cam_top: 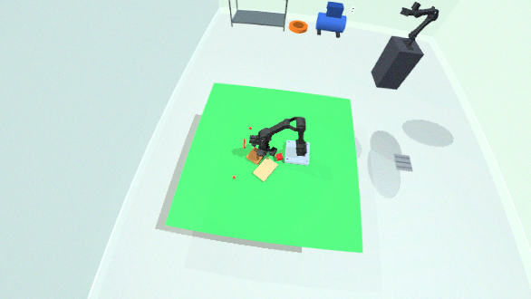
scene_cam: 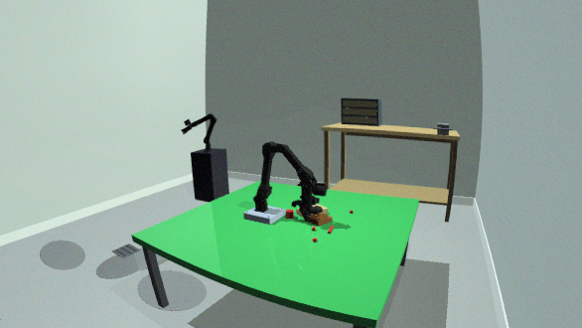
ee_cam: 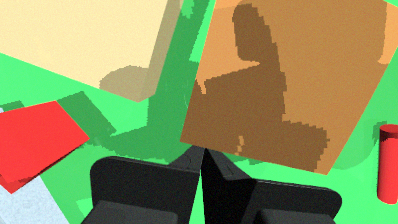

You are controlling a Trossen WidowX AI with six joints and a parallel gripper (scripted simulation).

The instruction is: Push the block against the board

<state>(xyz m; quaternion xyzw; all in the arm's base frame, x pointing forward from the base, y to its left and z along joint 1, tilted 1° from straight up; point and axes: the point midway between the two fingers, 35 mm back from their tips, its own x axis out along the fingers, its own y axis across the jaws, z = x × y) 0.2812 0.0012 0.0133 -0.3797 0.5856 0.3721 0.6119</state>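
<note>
The square block (cam_top: pixel 252 158) (scene_cam: pixel 324 219) (ee_cam: pixel 340 75) is orange-brown and lies flat on the green table. The board (cam_top: pixel 265 170) (scene_cam: pixel 323 211) (ee_cam: pixel 70 40) is cream, rectangular and flat. In the wrist view a narrow green strip separates the block's left side from the board's right side; these two sides run roughly parallel. My gripper (cam_top: pixel 260 154) (scene_cam: pixel 308 219) (ee_cam: pixel 202 145) is shut and empty. Its fingertips are right at the block's near edge, close to its near left corner; whether they touch it is unclear. The arm hides part of both pieces in the exterior view.
A red cube (cam_top: pixel 279 157) (scene_cam: pixel 289 214) (ee_cam: pixel 40 140) lies between the arm's pale base plate (cam_top: pixel 291 159) (scene_cam: pixel 255 217) and the pieces. A red cylinder (cam_top: pixel 244 143) (scene_cam: pixel 331 229) (ee_cam: pixel 388 165) lies beyond the block's other side. Small red pieces (cam_top: pixel 234 177) (scene_cam: pixel 315 240) are scattered around.
</note>
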